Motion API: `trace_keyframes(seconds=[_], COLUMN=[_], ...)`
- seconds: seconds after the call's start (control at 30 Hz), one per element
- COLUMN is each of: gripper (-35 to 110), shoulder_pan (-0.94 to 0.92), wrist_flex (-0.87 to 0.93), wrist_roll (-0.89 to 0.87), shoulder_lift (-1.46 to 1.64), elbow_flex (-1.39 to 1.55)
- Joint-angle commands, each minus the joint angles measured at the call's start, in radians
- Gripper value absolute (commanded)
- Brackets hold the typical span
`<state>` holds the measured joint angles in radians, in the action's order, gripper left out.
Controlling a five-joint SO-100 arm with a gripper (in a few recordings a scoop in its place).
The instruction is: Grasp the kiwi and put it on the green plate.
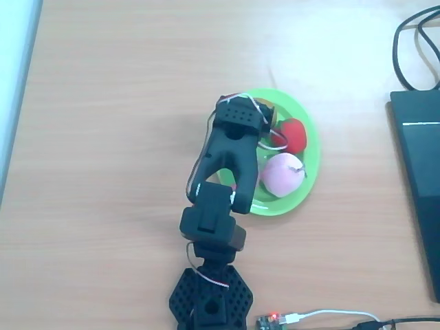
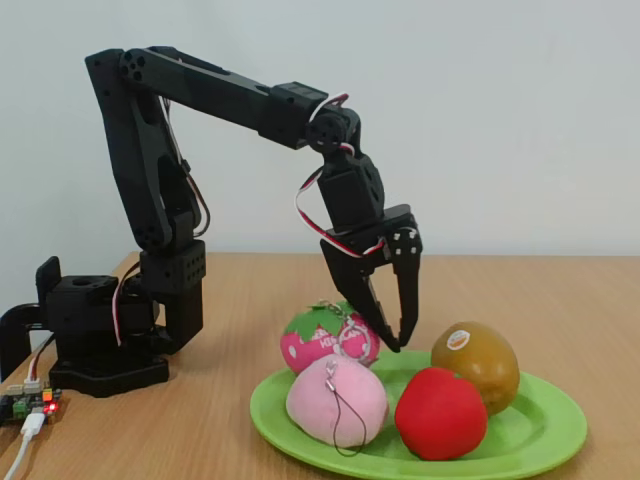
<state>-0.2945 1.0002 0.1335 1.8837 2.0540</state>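
Near to far in the fixed view: plate (image 2: 540,440) at the front of the desk (image 2: 240,440), carrying a pink peach (image 2: 335,400) and a red fruit (image 2: 440,412) at its near side, with the kiwi (image 2: 476,360) behind the red fruit, resting inside the far part of the rim, pale sticker spot up. Behind the peach, a strawberry (image 2: 318,338) at the plate's back edge. Just left of the kiwi, the tool (image 2: 392,335), tips down close above the plate, fingers shut with nothing between them, clear of the kiwi by a small gap. Judged from this, kiwi already on the plate and the step in hand is the empty gripper's reach further out over the kiwi. To do it well: keep the fingers shut, lift straight up before reaching out, avoid brushing the kiwi or the strawberry's loop, since a nudge could roll the kiwi over the low rim. Pose: base at far left of the desk, upper link rising steeply, forearm reaching out nearly level to the right, wrist bent sharply down. In the overhead view, arm stretched from the base over the plate's left part.
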Motion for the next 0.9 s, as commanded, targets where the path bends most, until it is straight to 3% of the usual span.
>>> trace_keyframes(seconds=[0.0,0.47,0.87], gripper=[-8,-8,-8], shoulder_pan=[-0.006,0.063,0.094], wrist_flex=[0.0,-0.048,-0.123], wrist_roll=[0.014,-0.021,0.021], shoulder_lift=[0.057,0.225,0.529], elbow_flex=[0.049,0.109,0.382])
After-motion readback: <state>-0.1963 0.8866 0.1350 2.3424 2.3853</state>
